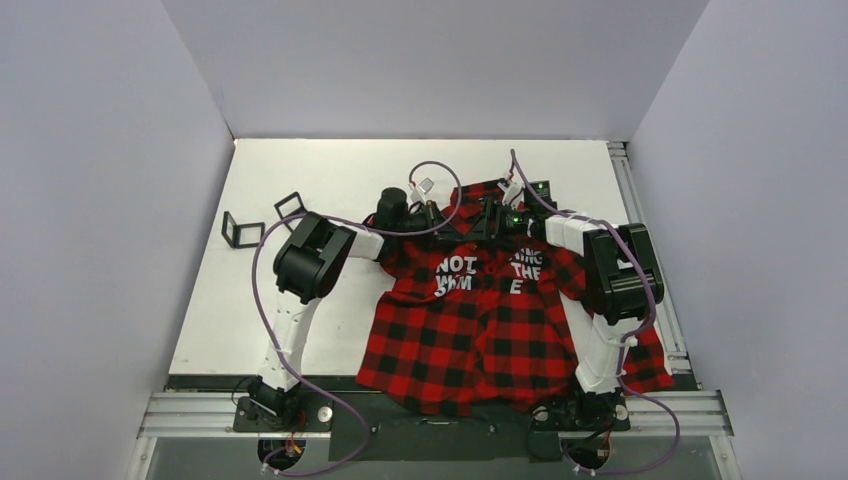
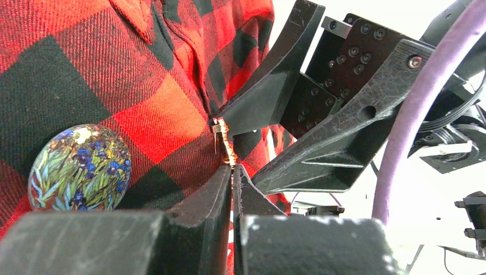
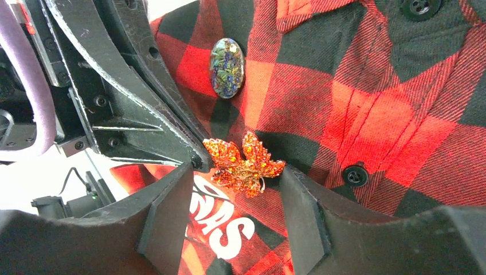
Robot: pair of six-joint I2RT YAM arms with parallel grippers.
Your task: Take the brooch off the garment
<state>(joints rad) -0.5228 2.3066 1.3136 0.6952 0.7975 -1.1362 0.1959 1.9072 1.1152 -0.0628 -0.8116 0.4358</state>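
The garment (image 1: 480,330), a red-and-black check shirt with white letters, lies flat on the table. The brooch (image 3: 243,163), an orange-gold jagged leaf, sits on the chest just above the letters. My left gripper (image 1: 440,222) comes in from the left, and its jaws are closed on the brooch's left edge. In the left wrist view the brooch (image 2: 226,143) shows edge-on at my left gripper's (image 2: 232,172) tips. My right gripper (image 3: 235,172) is open, one finger (image 3: 166,212) on each side of the brooch and not touching it. It shows in the top view (image 1: 487,222) facing the left gripper.
An oval floral pin (image 3: 227,67) is fixed on the shirt just above the brooch and also shows in the left wrist view (image 2: 80,167). Black shirt buttons (image 3: 355,175) lie to the right. Two small black frames (image 1: 243,230) stand at the table's left. A metal rail (image 1: 640,220) runs along the right edge.
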